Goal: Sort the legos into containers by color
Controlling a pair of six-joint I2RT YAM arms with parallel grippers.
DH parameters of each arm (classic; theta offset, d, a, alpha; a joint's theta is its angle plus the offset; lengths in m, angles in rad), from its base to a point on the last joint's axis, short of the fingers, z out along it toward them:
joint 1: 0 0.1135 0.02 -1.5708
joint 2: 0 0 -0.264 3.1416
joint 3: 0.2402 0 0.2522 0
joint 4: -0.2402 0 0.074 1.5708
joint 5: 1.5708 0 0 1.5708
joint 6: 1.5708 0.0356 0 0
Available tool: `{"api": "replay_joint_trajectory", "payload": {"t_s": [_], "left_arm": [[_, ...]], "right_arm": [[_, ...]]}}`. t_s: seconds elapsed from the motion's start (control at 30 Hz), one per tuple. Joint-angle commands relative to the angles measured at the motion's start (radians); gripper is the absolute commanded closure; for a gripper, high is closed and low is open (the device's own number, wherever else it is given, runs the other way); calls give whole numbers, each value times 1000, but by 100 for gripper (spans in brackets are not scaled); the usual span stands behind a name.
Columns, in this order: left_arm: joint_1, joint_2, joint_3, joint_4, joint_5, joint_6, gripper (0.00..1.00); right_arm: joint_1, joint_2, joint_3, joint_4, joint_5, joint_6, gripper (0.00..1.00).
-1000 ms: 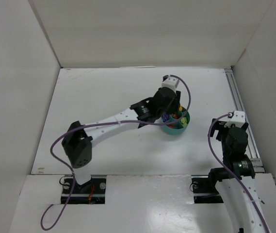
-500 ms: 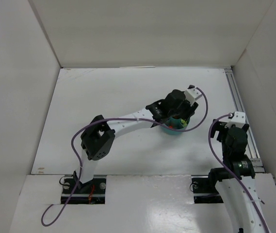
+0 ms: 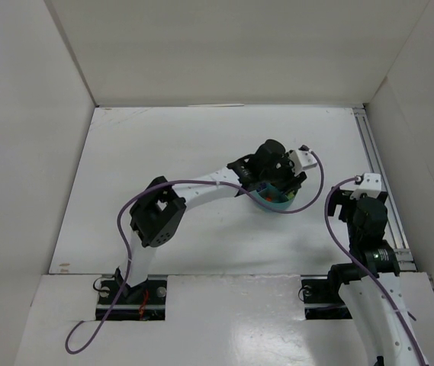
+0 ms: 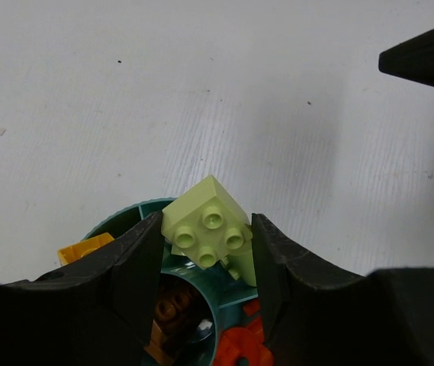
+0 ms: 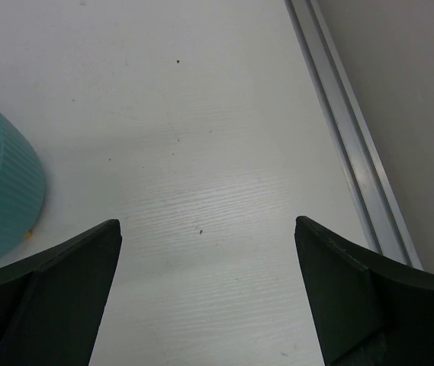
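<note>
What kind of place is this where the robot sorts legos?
Most likely a robot lab's test booth, not a home. A white table is boxed in by plain white panels, the left arm and right arm are bolted at its near edge, and a metal rail runs along one side.

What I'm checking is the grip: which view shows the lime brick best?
Left wrist: the lime brick sits centred, studs visible, clamped by the left gripper over the bowl. From the top, the arm hides it. Right wrist shows just the bowl, not this brick.

Top camera looks down; both close wrist cameras share the bowl (image 5: 14, 191).
</note>
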Motion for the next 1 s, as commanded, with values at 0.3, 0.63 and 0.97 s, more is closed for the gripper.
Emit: {"api": "replay_joint_trajectory", "payload": {"t_s": [0.3, 0.63, 0.97], "left_arm": [[4, -4, 6, -15, 9, 100, 64], [4, 15, 16, -33, -12, 91, 45], [4, -16, 35, -24, -21, 59, 40]], "right_arm": [[-6, 16, -1, 91, -20, -17, 0], [-6, 16, -10, 91, -30, -17, 0], [-6, -3, -10, 100, -39, -26, 0]]}}
